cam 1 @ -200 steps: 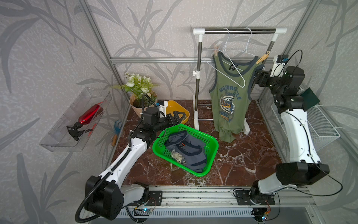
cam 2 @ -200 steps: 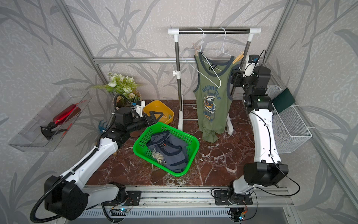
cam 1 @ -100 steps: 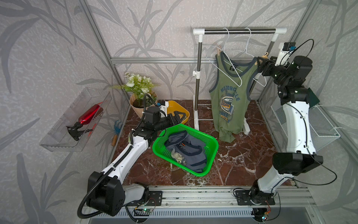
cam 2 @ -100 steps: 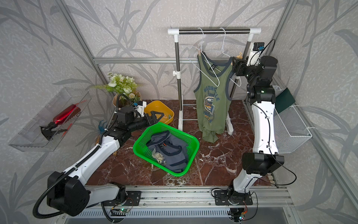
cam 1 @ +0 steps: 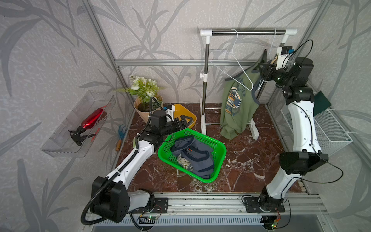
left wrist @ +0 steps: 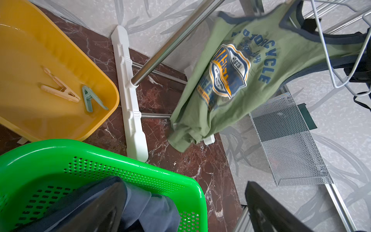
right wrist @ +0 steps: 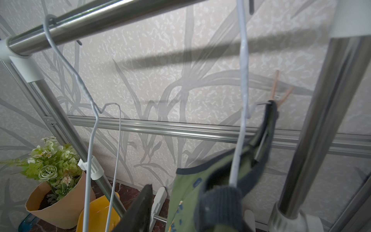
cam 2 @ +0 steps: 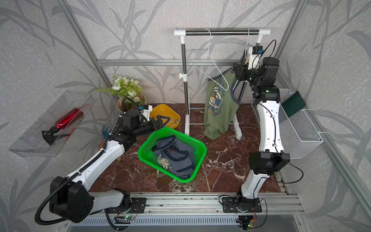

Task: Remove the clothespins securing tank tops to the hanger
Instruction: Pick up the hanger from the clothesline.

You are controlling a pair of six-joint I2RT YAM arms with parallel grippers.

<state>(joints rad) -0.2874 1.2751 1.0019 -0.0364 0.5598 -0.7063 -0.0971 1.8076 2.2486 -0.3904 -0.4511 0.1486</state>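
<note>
Both top views look down from high above the near edge, just behind the mounting rail (cam 1: 200, 199), and face the far wall. They take in the whole cell, from the clear shelf (cam 1: 60, 148) on the left wall to the wire basket (cam 1: 333, 130) on the right, and differ only by a slight sideways shift. The left wrist camera sits low and close over the green basket (left wrist: 50, 148), facing far and right toward the yellow tray (left wrist: 30, 40) and the olive tank top (left wrist: 200, 124). The right wrist camera sits high, close under the rack's bar (right wrist: 120, 18), with the hangers (right wrist: 243, 70) right before it, facing left along the far wall. Top and tray appear in every view.
</note>
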